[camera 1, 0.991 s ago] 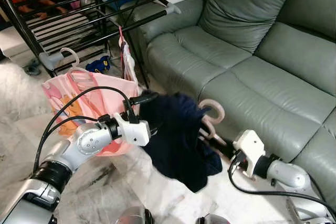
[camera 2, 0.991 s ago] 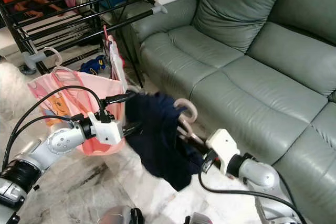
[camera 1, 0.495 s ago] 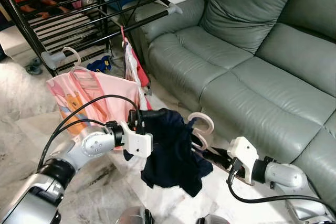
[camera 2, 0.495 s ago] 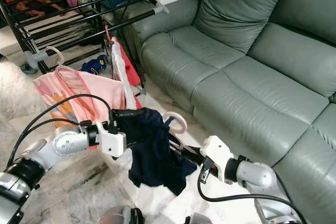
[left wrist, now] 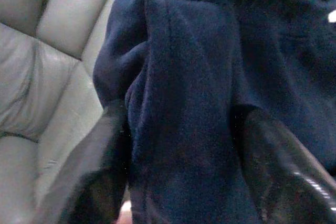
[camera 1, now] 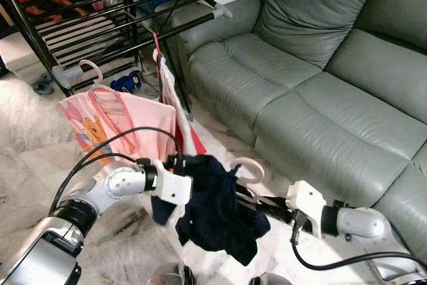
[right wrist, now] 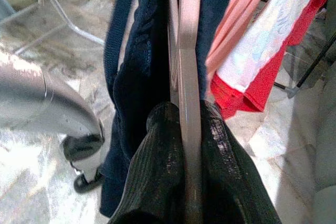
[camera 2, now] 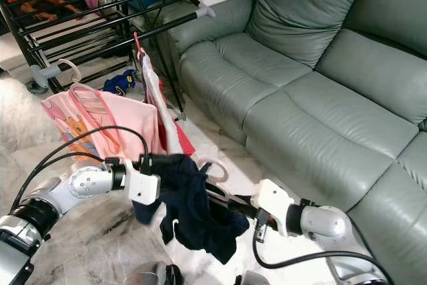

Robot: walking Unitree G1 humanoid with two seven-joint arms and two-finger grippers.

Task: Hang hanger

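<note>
A navy garment [camera 1: 217, 211] hangs bunched on a pale pink hanger whose hook [camera 1: 249, 167] sticks up beside it, low over the floor in front of the sofa. My left gripper [camera 1: 192, 163] holds the garment's top edge; in the left wrist view its black fingers [left wrist: 97, 177] stand on either side of a thick fold of navy fabric [left wrist: 184, 103]. From the right, my right gripper [camera 1: 248, 201] is shut on the hanger. In the right wrist view its fingers [right wrist: 163, 171] pinch the hanger's pink bar [right wrist: 189, 66].
A black drying rack [camera 1: 100, 25] stands at the back left. A pink printed garment [camera 1: 123, 128] and a red-and-white one [camera 1: 175, 105] hang from its front rail. A grey-green leather sofa [camera 1: 313, 91] fills the right. Blue shoes [camera 1: 125, 83] lie under the rack on the marble floor.
Both arms have come down and toward me, carrying the navy garment and hanger lower. The garment now hangs more bunched. The hanger's hook sits lower and further left.
</note>
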